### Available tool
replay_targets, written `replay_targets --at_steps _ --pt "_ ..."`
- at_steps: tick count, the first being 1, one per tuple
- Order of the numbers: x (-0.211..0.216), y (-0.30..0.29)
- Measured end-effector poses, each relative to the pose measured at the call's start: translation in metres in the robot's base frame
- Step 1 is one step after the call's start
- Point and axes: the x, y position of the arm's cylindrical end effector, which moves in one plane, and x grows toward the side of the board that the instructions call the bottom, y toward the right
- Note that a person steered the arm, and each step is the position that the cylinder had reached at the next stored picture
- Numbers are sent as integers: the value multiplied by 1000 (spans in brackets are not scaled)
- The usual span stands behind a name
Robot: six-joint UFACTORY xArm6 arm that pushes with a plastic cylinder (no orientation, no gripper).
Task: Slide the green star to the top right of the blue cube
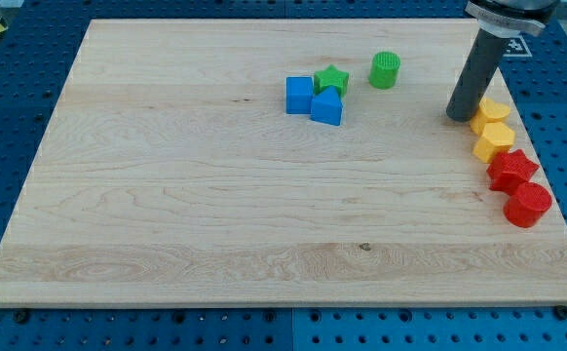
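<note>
1. Pale wooden board [167, 195] on a blue pegboard table. Green plastic star [331, 79] sits near the top centre, touching or just beside the blue plastic cube [299, 95] at the cube's upper right corner.
2. A second blue block, roughly pentagonal [327, 106], lies just below the star and against the cube's right side. A green cylinder [385, 70] stands near the star, to the view's right, apart from it.
3. My tip [458, 117] rests on the board well to the view's right of the star, just beside a yellow heart-shaped block above a yellow hexagonal one. Below those lie a red star [512, 169] and a red cylinder [528, 205], along the right edge.
4. No jaws on this rig; only the dark rod, so there is nothing to spread or pinch.
5. Progress, as judged: the star already lies up and right of the cube. Task looks essentially met; at most a small nudge remains.
</note>
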Motion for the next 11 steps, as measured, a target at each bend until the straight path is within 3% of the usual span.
replay_targets --at_steps 5,7,9,11 --pt "-48 -132" --pt "-64 -143" --pt "-109 -143" --pt "-98 -127"
